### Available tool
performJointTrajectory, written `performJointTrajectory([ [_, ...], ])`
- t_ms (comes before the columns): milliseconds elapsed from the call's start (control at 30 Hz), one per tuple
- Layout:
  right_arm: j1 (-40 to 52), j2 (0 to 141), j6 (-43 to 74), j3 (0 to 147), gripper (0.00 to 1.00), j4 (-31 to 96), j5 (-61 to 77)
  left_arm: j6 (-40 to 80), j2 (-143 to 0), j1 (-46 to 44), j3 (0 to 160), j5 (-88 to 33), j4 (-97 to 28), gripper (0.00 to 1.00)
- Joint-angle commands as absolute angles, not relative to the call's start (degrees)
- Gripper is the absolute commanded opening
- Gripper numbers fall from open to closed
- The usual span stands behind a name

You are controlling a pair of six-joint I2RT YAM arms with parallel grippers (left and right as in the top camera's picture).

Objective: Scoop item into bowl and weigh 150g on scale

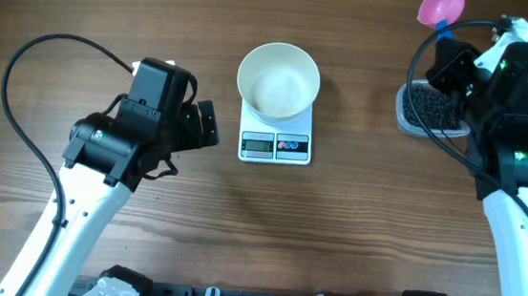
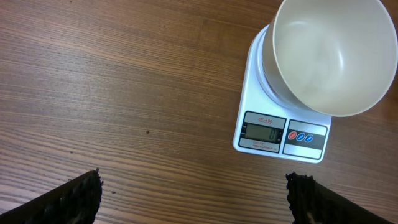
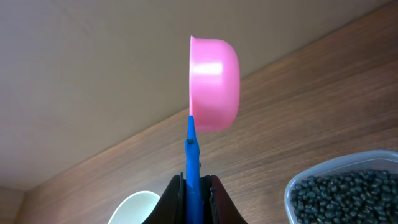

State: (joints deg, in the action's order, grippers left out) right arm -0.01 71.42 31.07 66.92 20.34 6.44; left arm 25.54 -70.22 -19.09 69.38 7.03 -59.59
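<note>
Our right gripper (image 3: 193, 186) is clamped on the blue handle (image 3: 191, 149) of a pink scoop (image 3: 214, 84). It holds the scoop edge-on above the table (image 1: 333, 231), so we cannot see whether anything lies in its cup. Just right of it the item (image 3: 348, 193), a dark heap of beads, fills a clear tub (image 3: 292, 186) that the frame's edge cuts off. Overhead, the right arm (image 1: 520, 123) covers part of that tub at the far right. The bowl (image 1: 278, 82) stands on the scale (image 1: 276, 147) at mid-table, well apart from the tub, and looks empty. Only the left wrist view shows us the display (image 2: 261, 132) clearly, though its digits stay hard to read. Our left gripper (image 2: 193, 190) hangs wide open, holding nothing, left of the scale, with only its fingertips in view there.
</note>
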Motion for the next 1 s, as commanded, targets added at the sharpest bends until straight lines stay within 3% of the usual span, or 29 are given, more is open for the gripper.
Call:
performJointTrajectory([
  [0,-0.1,71.9,31.5,67.8,0.04,20.6,2.8,24.4,-70.4,-18.7,69.3,7.6,-59.4,1.00],
  [967,-0.1,71.9,31.5,67.8,0.04,26.5,2.8,24.4,-70.4,-18.7,69.3,7.6,-59.4,1.00],
])
